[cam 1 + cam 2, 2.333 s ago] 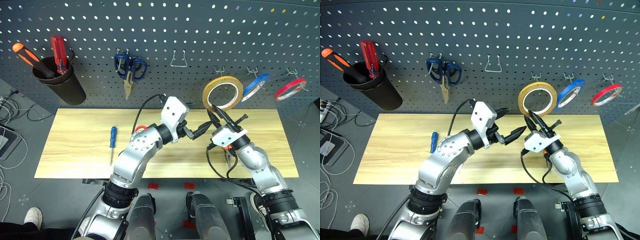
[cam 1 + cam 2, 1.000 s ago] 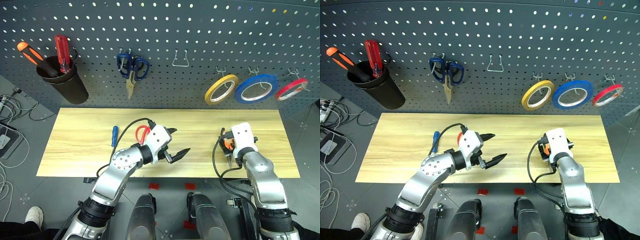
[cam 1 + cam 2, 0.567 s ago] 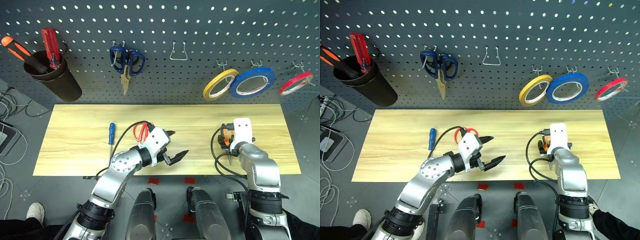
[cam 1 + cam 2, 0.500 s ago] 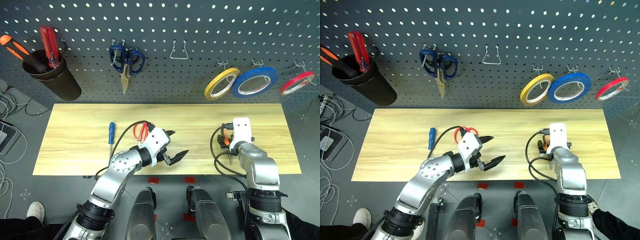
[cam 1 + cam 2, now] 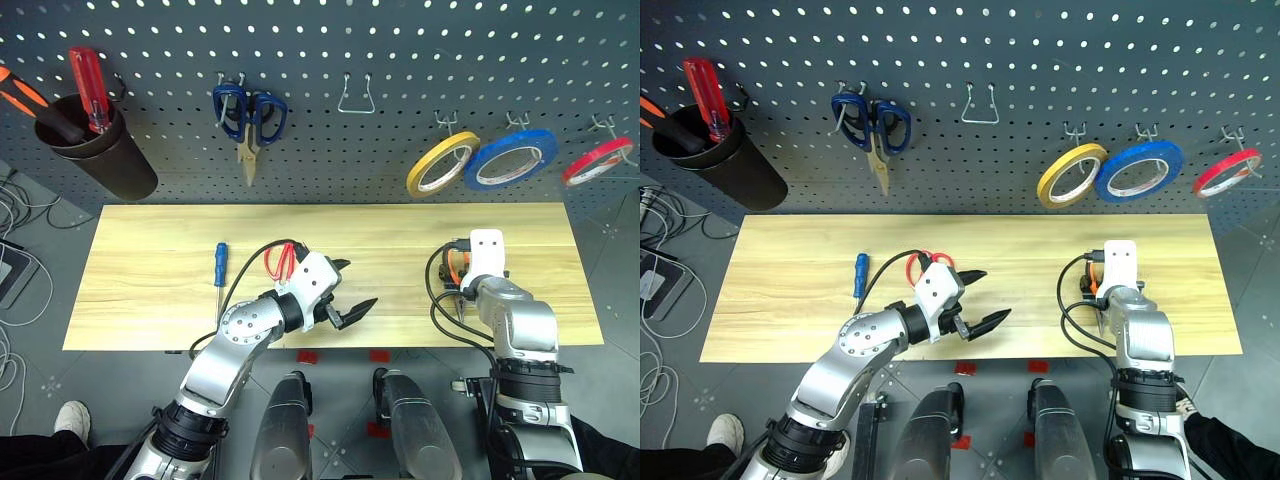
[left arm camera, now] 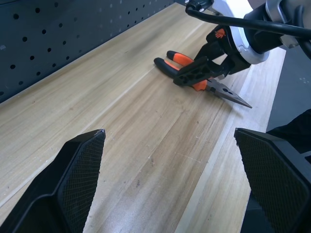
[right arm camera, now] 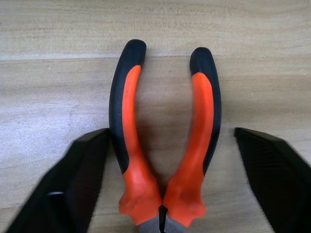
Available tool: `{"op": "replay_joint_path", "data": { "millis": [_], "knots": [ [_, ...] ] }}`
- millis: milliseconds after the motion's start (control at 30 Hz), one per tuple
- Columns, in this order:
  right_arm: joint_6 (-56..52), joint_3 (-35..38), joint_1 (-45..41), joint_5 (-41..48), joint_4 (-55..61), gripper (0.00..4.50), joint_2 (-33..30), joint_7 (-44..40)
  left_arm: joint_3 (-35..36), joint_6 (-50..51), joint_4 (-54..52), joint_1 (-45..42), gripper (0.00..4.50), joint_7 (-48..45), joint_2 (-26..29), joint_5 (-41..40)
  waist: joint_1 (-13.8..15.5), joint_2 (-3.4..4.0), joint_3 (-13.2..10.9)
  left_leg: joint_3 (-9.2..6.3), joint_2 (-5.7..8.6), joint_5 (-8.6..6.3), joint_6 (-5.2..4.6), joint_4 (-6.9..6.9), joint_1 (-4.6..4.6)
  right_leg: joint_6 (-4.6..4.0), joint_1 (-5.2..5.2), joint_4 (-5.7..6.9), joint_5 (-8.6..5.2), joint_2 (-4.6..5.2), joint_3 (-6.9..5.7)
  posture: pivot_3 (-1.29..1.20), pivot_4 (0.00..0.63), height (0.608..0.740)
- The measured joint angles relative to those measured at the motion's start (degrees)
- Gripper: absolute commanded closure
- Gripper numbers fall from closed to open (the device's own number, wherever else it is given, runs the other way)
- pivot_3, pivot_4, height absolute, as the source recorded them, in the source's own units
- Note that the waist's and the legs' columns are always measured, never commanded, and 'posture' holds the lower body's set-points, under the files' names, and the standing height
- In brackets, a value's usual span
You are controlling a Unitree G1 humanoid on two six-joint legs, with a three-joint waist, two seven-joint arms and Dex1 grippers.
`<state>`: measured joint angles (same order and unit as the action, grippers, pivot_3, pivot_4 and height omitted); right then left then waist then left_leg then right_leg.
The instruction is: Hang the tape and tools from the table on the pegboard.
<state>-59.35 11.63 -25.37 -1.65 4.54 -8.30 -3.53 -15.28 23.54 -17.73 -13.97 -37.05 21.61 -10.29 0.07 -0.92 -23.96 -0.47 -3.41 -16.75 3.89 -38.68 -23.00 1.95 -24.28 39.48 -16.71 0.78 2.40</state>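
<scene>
Left to right. Black cup (image 5: 100, 158) on the pegboard (image 5: 400, 50) holds a red screwdriver, parked out of the way. Blue scissors (image 5: 250, 115) hang on a hook beside it; an empty wire hook (image 5: 357, 95) sits further along, probably free for a tool.

On the surface (image 5: 150, 260), the blue screwdriver (image 5: 219, 270) lies flat near the left end, untouched. Red scissors (image 5: 279, 262) lie just beside it, partly hidden behind the left arm. Left tool (image 5: 345, 295) hovers over the middle front of the surface, fingers spread wide, empty; looks like it is just waiting.

Yellow tape (image 5: 442, 164) is already on its hook, next to the blue roll (image 5: 515, 159) and the red roll (image 5: 597, 161), so that part seems done.

Pliers (image 7: 163, 136) lie flat at the right end of the surface, handles toward the pegboard, nose toward the front edge. Right tool (image 6: 206, 68) is down over them, one finger on either side of the orange handles, still apart from them, nothing gripped yet. Fingers (image 7: 85, 184) sit fairly wide, likely lined up to squeeze both handles together for the pickup.
</scene>
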Motion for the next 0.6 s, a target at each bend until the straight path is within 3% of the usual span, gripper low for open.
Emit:
{"op": "replay_joint_path", "data": {
  "millis": [33,233,600],
  "knots": [
    [-0.09,-0.01,0.30,0.16,0.37,1.53,-0.01,0.03,0.00,0.00,0.01,-0.07,0.00,0.00,-0.01,0.00,0.00,0.00,0.00,0.00,-0.01,0.02,0.04,0.00,0.00,0.00,0.00,-0.01,0.00,0.00,0.00,0.10,0.472,0.740],
    [-1.03,-1.82,2.93,0.74,3.47,1.54,-1.85,-0.64,-0.01,-0.12,0.22,-0.71,0.00,-0.09,-0.35,-0.01,0.00,0.00,0.00,0.03,0.00,0.13,0.23,0.27,0.00,0.02,-0.02,-0.21,0.00,0.00,0.00,0.10,0.461,0.740],
    [2.92,-9.63,8.86,6.67,16.38,1.54,-6.44,-11.53,4.63,4.41,-6.41,3.60,0.00,-0.09,-0.32,-7.18,-0.14,-0.02,0.12,0.43,-0.17,0.18,0.35,0.72,-0.29,0.03,-0.48,-0.50,-0.01,0.14,0.01,0.10,0.359,0.740]
  ]
}}
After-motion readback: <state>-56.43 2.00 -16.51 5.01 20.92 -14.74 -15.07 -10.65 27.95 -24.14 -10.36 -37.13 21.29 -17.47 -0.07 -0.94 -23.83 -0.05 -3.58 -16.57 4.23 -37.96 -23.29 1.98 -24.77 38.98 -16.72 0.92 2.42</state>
